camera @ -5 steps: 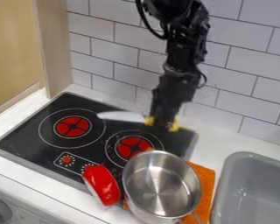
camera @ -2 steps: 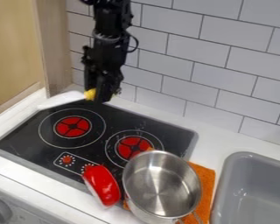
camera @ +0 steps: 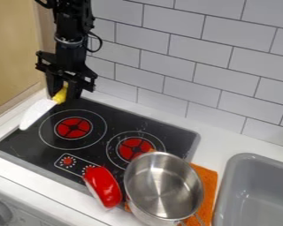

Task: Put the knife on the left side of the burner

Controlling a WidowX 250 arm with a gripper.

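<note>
White rectangular tiles with dark grout lines cover the wall [camera: 167, 53]; light wood panel [camera: 14, 48] at left. The arm is cut off at the top edge. The gripper [camera: 64, 88] is at the stove's upper-left corner and hides part of the knife [camera: 37, 113]. Can't tell how far open it is, or whether it grips the handle. The knife's yellow handle is at the gripper, pale flat blade angled down-left over the stove's left edge, left of the upper-left burner [camera: 73, 127]. Blade contact with the surface is unclear. Stove [camera: 117, 118] is glossy black with a grey rim and another red burner [camera: 134, 148]. Round, shiny metal pot [camera: 162, 187] covers the lower-right corner and part of an orange cloth [camera: 207, 177]. Red, smooth object [camera: 104, 185] beside the pot partly covers a knob. Grey sink [camera: 253, 194] cut off at right.
</note>
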